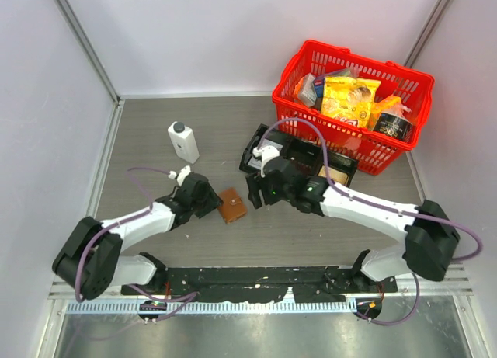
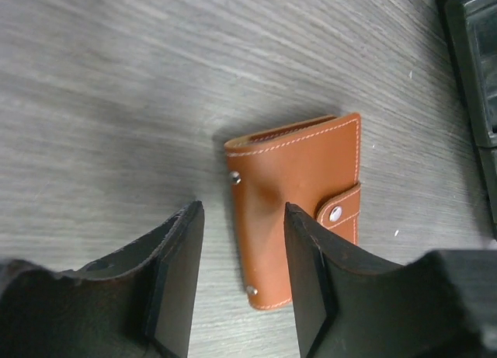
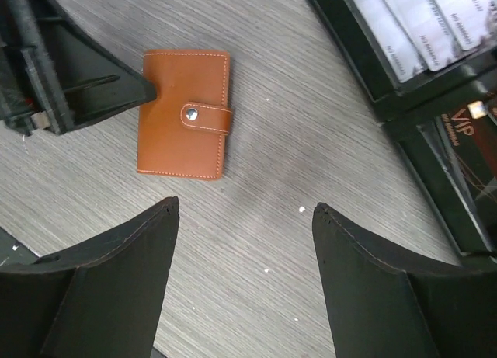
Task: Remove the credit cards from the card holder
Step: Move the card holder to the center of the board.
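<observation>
On the grey table (image 1: pixel 147 117), seen from above, the brown card holder (image 1: pixel 232 205) lies flat between the 2 arms. The left gripper (image 1: pixel 210 201) is just beside its left edge and the right gripper (image 1: pixel 258 192) is near its right side. A black tray (image 1: pixel 250 154) sits behind it, with a red basket (image 1: pixel 353 102) further back. In the left wrist view, the left gripper (image 2: pixel 237 276) is spread, its fingers (image 2: pixel 180 272) low over the table. The card holder (image 2: pixel 299 195) lies closed just ahead, its near corner showing in the gap and its edge partly behind the right-hand finger; I cannot tell whether a finger touches it. In the right wrist view, the right gripper (image 3: pixel 245 272) is spread wide and pinches nothing, clear of the card holder (image 3: pixel 182 113), whose tab (image 3: pixel 206 116) is snapped across the front. In the tray (image 3: pixel 349 55), several pale credit cards (image 3: pixel 410 24) lie side by side in 1 compartment. The step in hand looks like the approach to the closed holder; any cards inside it are hidden. The next move calls for 1 gripper to pin the holder down while the other works under the tab and pops the snap, so the cover can fold open.
</observation>
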Action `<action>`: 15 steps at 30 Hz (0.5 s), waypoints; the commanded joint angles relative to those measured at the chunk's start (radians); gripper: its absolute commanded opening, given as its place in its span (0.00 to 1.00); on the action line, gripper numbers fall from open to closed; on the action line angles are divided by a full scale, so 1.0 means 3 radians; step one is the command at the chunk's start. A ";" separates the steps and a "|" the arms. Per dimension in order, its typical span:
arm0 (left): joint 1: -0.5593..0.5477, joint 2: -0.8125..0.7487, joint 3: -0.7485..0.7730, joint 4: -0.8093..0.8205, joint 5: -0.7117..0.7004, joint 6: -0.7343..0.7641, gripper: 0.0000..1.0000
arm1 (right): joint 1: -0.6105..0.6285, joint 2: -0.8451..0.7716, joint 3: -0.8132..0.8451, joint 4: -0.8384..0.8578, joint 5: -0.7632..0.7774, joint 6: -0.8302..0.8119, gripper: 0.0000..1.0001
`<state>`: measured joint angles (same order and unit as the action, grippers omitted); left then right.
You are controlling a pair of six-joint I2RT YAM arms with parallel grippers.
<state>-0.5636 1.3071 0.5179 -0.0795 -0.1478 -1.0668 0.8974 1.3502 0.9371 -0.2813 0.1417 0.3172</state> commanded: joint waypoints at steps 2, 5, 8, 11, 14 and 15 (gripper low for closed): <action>-0.0013 -0.0384 -0.0304 0.0050 0.0048 -0.0131 0.52 | 0.0158 0.0433 0.0379 0.0018 0.0156 0.0180 0.74; -0.0008 -0.0445 -0.0391 0.0168 0.0124 -0.0105 0.53 | 0.0235 0.0805 0.0634 -0.0095 0.0223 0.0216 0.72; -0.0008 -0.0410 -0.0417 0.0245 0.0211 -0.0075 0.53 | 0.0266 0.1118 0.0874 -0.0202 0.0259 0.0231 0.67; -0.0013 -0.0328 -0.0392 0.0378 0.0257 -0.0049 0.53 | 0.0301 0.1358 0.1120 -0.0325 0.0254 0.0226 0.55; -0.0013 -0.0241 -0.0387 0.0418 0.0268 -0.0059 0.53 | 0.0342 0.1619 0.1360 -0.0468 0.0244 0.0216 0.49; -0.0018 -0.0211 -0.0387 0.0424 0.0268 -0.0064 0.52 | 0.0342 0.1655 0.1401 -0.0499 0.0238 0.0226 0.47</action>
<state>-0.5636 1.2068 0.4049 0.0128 -0.0849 -1.0927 0.9863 1.8065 1.2682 -0.3836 0.1940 0.3717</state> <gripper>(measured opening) 0.529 0.495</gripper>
